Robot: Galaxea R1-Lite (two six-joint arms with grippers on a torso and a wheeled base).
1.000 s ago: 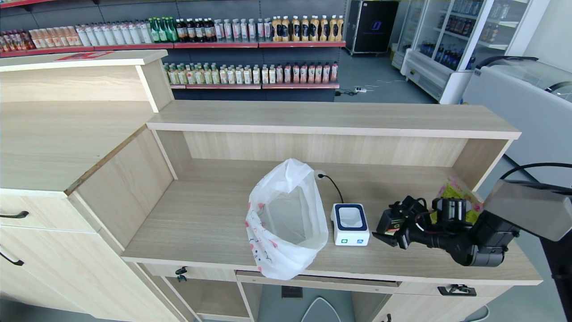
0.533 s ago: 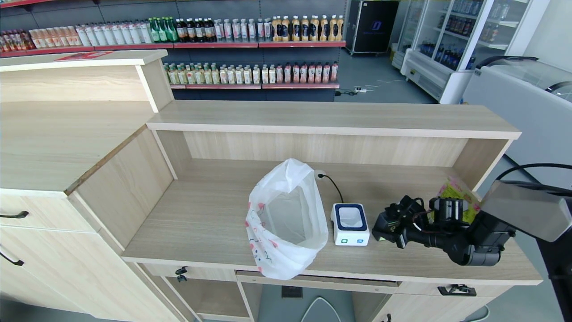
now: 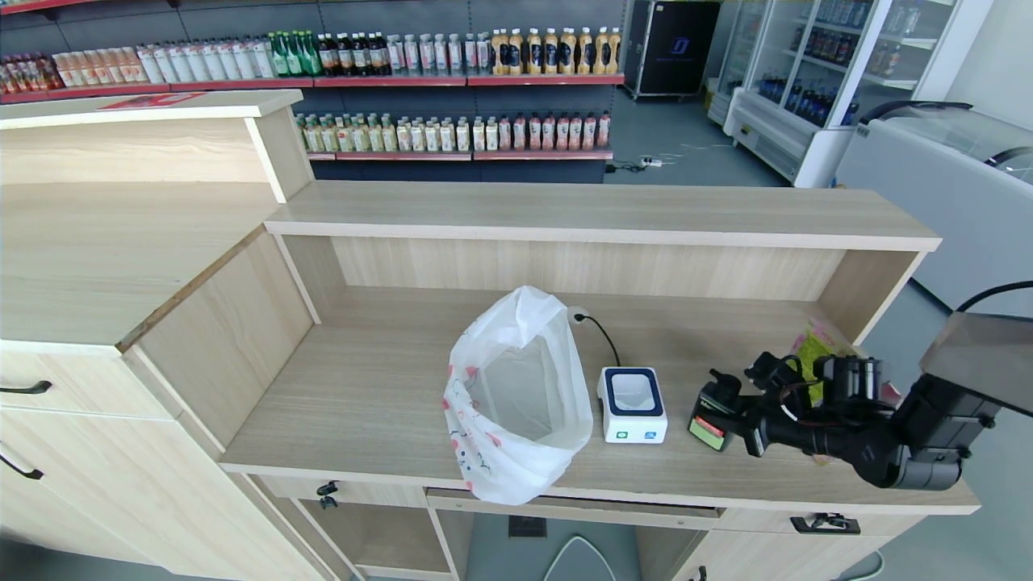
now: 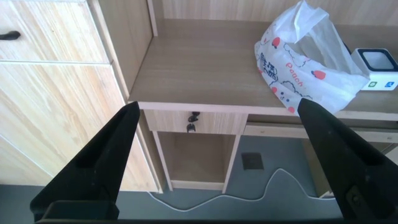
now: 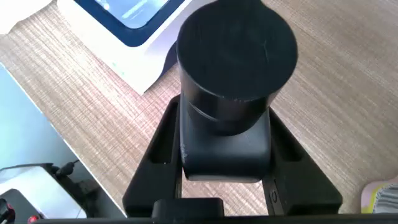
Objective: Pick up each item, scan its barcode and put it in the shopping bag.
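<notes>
While the left claw (image 4: 217, 104) hung high before the front edge of the wooden surface (image 3: 371, 403), its two dark fingers spread wide, the task's things lay farther right. Taking the scanner (image 3: 633, 403) as the centre of a clock face in the head view, the white shopping bag (image 3: 516, 395) stood just beside it at 9 o'clock. The bag was upright, its mouth gaping and its lower fold hanging over the surface's front edge. The scanner, a white block with a dark-framed window facing up, sat flat on the surface. Its black cable (image 3: 601, 335) ran off toward 11 o'clock, to the back of the surface behind the bag.

At 3 o'clock from the scanner, near it but apart, the right claw (image 3: 714, 411) lay level and pointed toward 9 o'clock. It was pinching a small dark item (image 3: 708, 429) whose green-and-red face showed in the head view. In the right wrist view that item sat between the fingers, with a corner of the scanner beyond it. Whether the item touched the surface could not be told. Toward 2 o'clock, a yellow-green and pink snack packet (image 3: 817, 345) lay at the right end of the surface, partly hidden by the right arm.
</notes>
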